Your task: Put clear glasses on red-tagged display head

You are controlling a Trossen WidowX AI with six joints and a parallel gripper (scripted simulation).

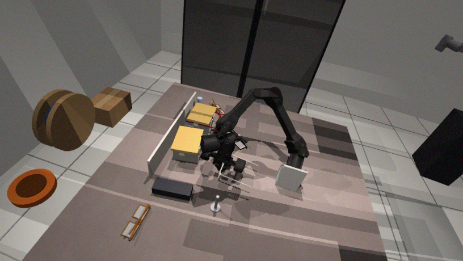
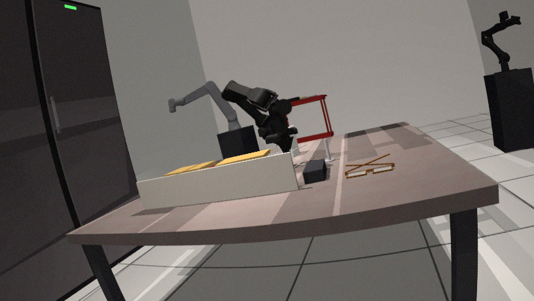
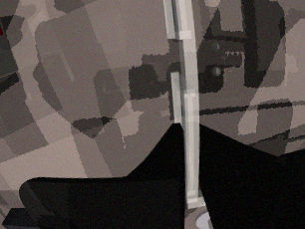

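While the table (image 1: pixel 291 227) carries everything, the black arm (image 1: pixel 278 113) bends down beside two yellow-topped display heads (image 1: pixel 187 139) standing against a white divider wall (image 1: pixel 168 133). Its gripper (image 1: pixel 223 167) is clamped nearly shut on the clear glasses (image 1: pixel 235 180), held just above the tabletop near the closer head, pale temples trailing toward the arm's base. An orange-framed pair (image 1: pixel 136 220) lies well apart near the table's front, past a dark box (image 1: pixel 172 188).
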